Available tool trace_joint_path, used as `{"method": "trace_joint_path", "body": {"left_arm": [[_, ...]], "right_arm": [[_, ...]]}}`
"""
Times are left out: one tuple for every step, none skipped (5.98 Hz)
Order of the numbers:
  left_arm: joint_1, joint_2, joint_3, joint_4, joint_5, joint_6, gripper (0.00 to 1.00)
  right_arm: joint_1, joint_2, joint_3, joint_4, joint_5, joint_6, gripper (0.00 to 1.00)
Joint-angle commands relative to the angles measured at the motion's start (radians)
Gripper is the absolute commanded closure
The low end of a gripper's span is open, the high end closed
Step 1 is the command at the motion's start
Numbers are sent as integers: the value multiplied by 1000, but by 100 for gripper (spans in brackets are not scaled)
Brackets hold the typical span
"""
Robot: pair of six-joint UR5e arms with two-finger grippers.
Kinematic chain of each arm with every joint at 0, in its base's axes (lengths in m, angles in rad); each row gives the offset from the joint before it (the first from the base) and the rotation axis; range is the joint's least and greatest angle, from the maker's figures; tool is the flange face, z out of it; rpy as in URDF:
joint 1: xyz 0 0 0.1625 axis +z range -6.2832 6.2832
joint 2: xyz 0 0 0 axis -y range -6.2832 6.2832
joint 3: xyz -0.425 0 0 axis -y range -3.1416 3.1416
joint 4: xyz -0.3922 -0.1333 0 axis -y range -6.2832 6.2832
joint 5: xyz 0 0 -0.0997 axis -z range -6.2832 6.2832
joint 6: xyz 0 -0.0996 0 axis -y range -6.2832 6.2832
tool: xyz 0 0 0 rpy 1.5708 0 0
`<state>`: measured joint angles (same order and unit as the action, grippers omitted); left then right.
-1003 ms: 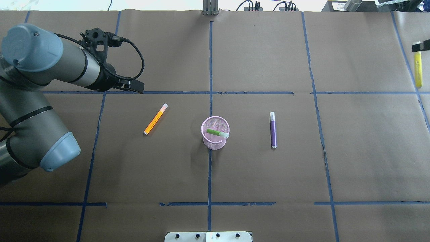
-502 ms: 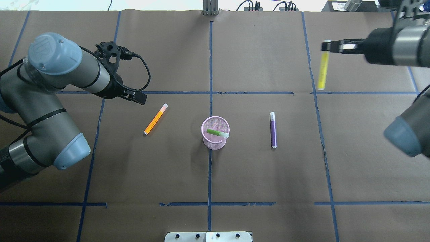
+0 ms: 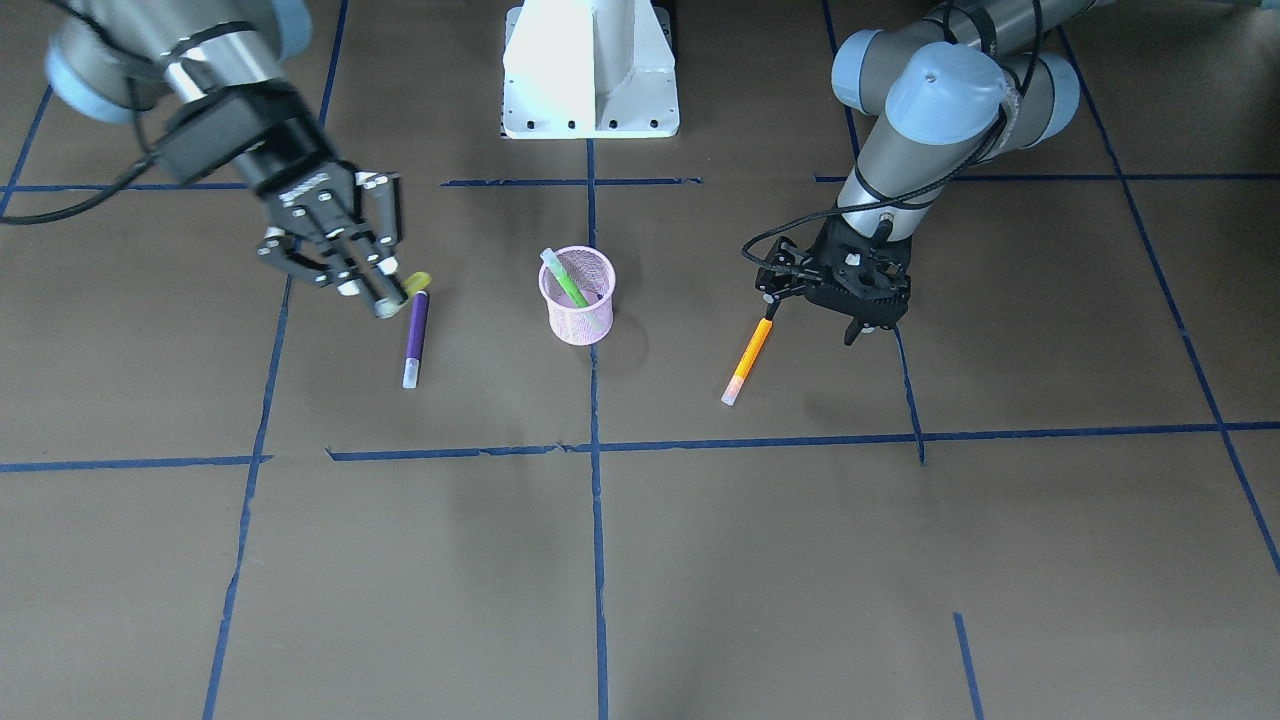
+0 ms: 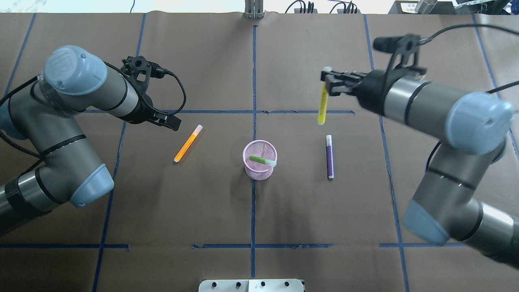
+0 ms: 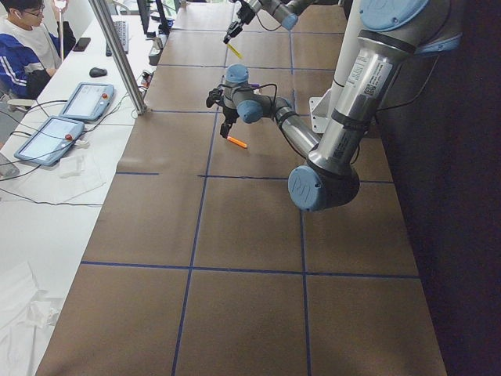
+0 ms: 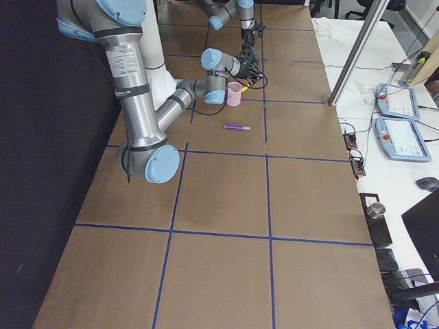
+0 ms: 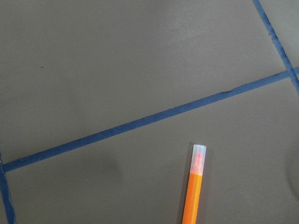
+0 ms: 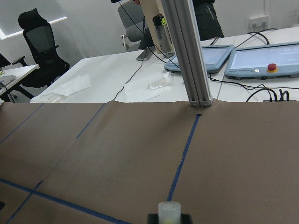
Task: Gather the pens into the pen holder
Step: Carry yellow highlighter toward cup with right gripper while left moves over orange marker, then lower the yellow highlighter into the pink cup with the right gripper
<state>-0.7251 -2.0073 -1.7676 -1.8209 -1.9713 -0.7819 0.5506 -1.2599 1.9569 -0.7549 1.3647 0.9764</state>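
Observation:
The pink mesh pen holder (image 4: 260,170) stands at the table's middle, also in the front view (image 3: 578,318), with the green pen (image 4: 259,159) leaning inside it. The orange pen (image 4: 187,143) lies left of it on the paper and shows in the left wrist view (image 7: 194,196). The purple pen (image 4: 330,157) lies right of it. My right gripper (image 4: 327,79) is shut on the cap end of a yellow pen (image 4: 322,106), which hangs above the table just beyond the purple pen. My left gripper (image 4: 173,122) hovers just left of the orange pen; its jaws are open.
Brown paper with blue tape lines (image 4: 254,81) covers the table. The robot's white base (image 3: 590,70) is at the near edge. A metal post (image 8: 187,51) stands at the far edge. Operator tablets (image 6: 394,103) and a seated person (image 5: 23,47) are beyond the table.
My right arm swung in from the right with the yellow pen, now above the purple pen's far end. My left arm moved mainly down toward the orange pen.

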Motion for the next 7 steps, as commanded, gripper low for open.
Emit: {"method": "trace_joint_path", "body": {"left_arm": [[3, -5, 14, -3, 0, 0, 0], [4, -5, 20, -3, 0, 1, 0], [4, -5, 22, -3, 0, 1, 0], [4, -4, 25, -3, 0, -3, 0], [6, -1, 31, -3, 0, -7, 0], [6, -2, 31, -3, 0, -8, 0], [6, -2, 31, -3, 0, -7, 0]], "right_arm": [[-143, 52, -10, 0, -175, -71, 100], [-165, 89, -45, -1, -209, -88, 100], [-169, 133, -87, 2, -231, -88, 100], [-170, 152, -119, 8, -234, -88, 100], [-170, 195, -175, 25, -245, -88, 100], [-172, 227, -262, 99, -245, -88, 100], [-184, 228, -298, 147, -243, -88, 100]]}}
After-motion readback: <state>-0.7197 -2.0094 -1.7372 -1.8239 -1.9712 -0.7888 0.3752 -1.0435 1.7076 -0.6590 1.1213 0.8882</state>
